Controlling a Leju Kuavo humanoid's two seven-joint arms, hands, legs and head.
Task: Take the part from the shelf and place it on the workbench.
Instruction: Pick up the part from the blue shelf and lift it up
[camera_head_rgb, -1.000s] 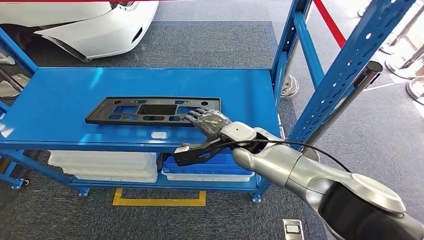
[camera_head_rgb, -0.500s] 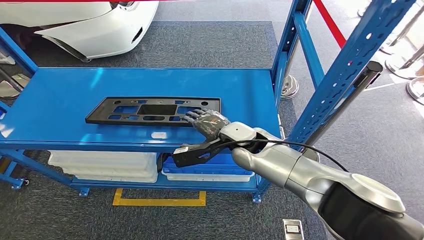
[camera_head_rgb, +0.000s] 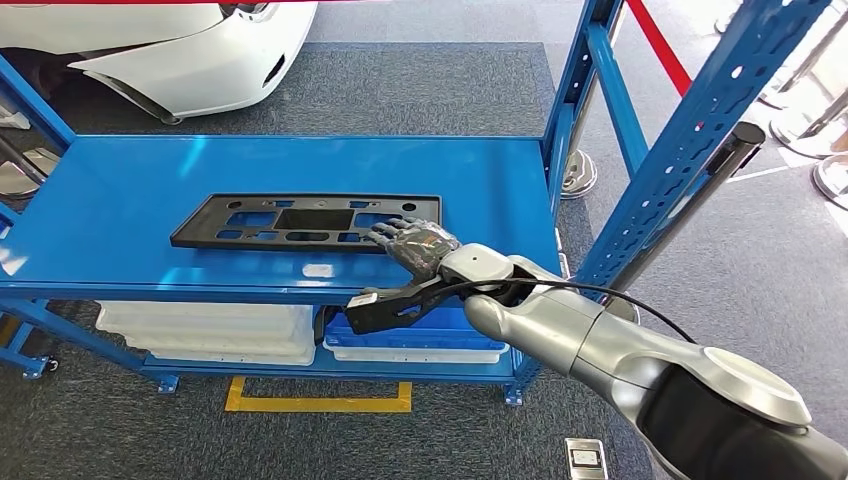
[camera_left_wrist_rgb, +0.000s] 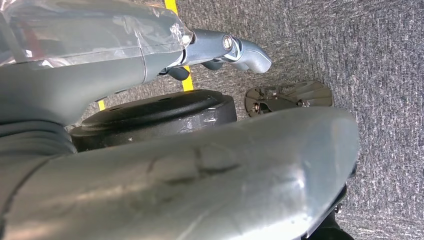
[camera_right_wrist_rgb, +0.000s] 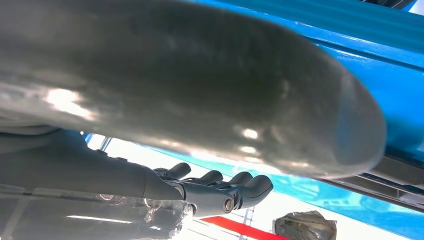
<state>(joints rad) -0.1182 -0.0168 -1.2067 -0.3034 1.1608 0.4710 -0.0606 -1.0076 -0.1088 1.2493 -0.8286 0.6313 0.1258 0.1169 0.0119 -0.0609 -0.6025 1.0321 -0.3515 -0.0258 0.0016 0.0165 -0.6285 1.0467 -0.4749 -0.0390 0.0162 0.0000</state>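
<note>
The part — a flat black plastic plate with rectangular cut-outs — lay flat on the blue shelf, toward the shelf's front edge and roughly midway along it. The right hand reached in over that front edge, palm down, its fingertips resting on or just over the part's near right corner; whether they actually pressed the plastic could not be told. The fingers lay spread and nearly straight, not wrapped round anything, so the hand held nothing. In the right wrist view the thick thumb sat close against the shelf's blue edge, with the darker fingers extended side by side.

The left hand hung low over the grey carpet, well away from the shelf — its fingers were too hidden to tell wide from closed.

Below the shelf's top deck sat a white bin and, beside it, a blue bin. Behind the shelf lay a white car body panel. On the floor in front of the shelf was a yellow tape mark.
</note>
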